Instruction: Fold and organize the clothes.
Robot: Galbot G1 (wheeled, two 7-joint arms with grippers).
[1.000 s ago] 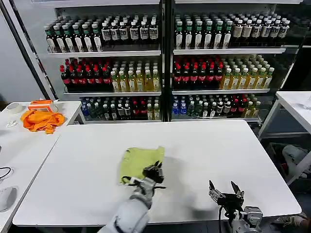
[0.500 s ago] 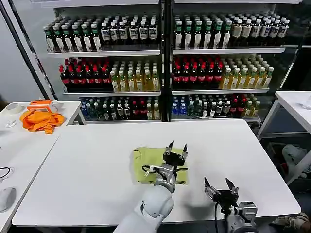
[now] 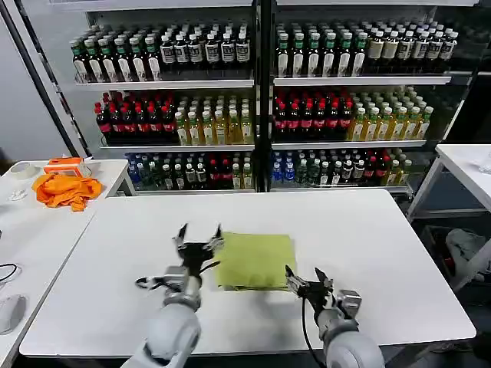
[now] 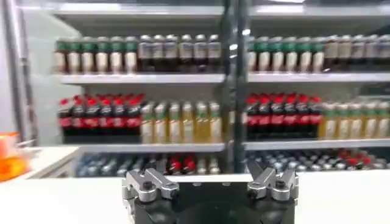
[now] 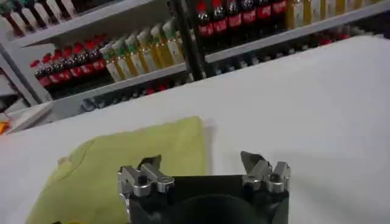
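Note:
The clothes are a yellow-green T-shirt (image 3: 256, 259) folded into a flat rectangle at the middle of the white table (image 3: 368, 230). In the right wrist view the T-shirt (image 5: 122, 164) lies just ahead of the fingers. My left gripper (image 3: 198, 239) stands open just left of the shirt's left edge, holding nothing; in the left wrist view this left gripper (image 4: 210, 176) points toward the drink shelves. My right gripper (image 3: 304, 277) is open beside the shirt's front right corner, apart from the cloth. In its wrist view the right gripper (image 5: 204, 163) is empty.
A bright orange cloth (image 3: 66, 190) and a small orange box (image 3: 64, 164) lie on a side table at the left. Drink coolers full of bottles (image 3: 261, 100) stand behind the table. Another white table (image 3: 468, 165) is at the right.
The left gripper rose from the shirt and swung left off it, staying wide open. The shirt now lies smooth and rectangular. The right gripper moved left and forward toward the shirt's corner.

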